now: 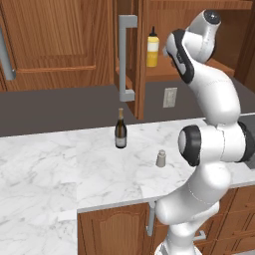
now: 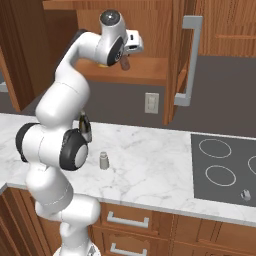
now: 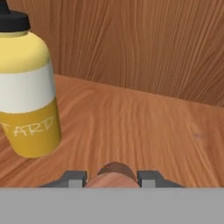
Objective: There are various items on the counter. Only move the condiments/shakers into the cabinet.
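Arm stretched up into the cabinet (image 1: 149, 74), gripper (image 3: 112, 179) clasping the brown shaker (image 3: 112, 174) above its shelf.

Veined marble counter (image 1: 45, 164), grained wooden cabinet (image 3: 144, 52), seemingly glass wine bottle (image 1: 120, 130)

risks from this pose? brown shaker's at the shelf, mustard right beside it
1. The brown shaker sits between the fingertips of the gripper over the cabinet shelf; contact with the wood isn't visible, so a release here might drop or tip it.
2. The yellow squeeze bottle stands close to one side; a sideways retreat could knock it over.
3. The grey shaker waits near the wine bottle on the counter; a loose next approach could bump that bottle.
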Controlling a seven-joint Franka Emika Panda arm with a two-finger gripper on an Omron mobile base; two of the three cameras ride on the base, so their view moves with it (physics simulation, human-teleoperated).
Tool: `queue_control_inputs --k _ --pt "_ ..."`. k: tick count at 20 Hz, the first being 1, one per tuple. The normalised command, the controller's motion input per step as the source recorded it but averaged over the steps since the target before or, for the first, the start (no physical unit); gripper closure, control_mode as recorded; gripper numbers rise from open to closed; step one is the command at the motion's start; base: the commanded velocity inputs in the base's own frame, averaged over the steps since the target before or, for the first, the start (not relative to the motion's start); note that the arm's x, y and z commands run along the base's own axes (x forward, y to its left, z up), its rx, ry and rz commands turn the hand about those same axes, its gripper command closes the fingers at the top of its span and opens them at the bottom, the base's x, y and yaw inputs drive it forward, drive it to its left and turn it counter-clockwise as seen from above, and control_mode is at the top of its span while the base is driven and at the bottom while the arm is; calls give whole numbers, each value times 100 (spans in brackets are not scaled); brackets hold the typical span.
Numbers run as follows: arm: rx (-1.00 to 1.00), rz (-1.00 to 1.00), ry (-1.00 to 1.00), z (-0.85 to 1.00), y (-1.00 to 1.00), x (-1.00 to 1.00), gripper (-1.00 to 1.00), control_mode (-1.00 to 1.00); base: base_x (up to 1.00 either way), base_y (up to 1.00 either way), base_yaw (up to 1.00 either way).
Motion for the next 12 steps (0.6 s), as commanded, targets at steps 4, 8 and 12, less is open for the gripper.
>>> queue_control_inputs --k 4,8,12 --pt "0 0 0 0 0 17 -100 -100 0 0 0" --pt "0 0 0 0 0 18 -100 -100 0 0 0" --pt "0 0 0 0 0 3 -100 -100 0 0 0"
